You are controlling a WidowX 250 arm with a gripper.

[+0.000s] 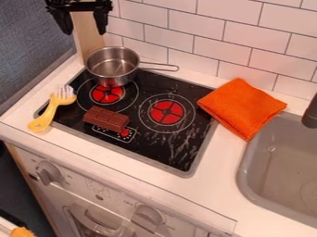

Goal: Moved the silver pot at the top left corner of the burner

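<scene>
Silver pot point(112, 66), bare metal inside, top left of stovetop point(155, 146)

Room above pot point(112, 75), tiled wall point(186, 34) behind

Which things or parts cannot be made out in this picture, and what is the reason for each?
All in the camera view:
- Silver pot: underside, hidden by its own body.
- Control panel: partly covered by the chocolate bar.
- Sink and faucet: cut off by the right edge.
- Gripper: upper part, cut off by the top edge.
</scene>
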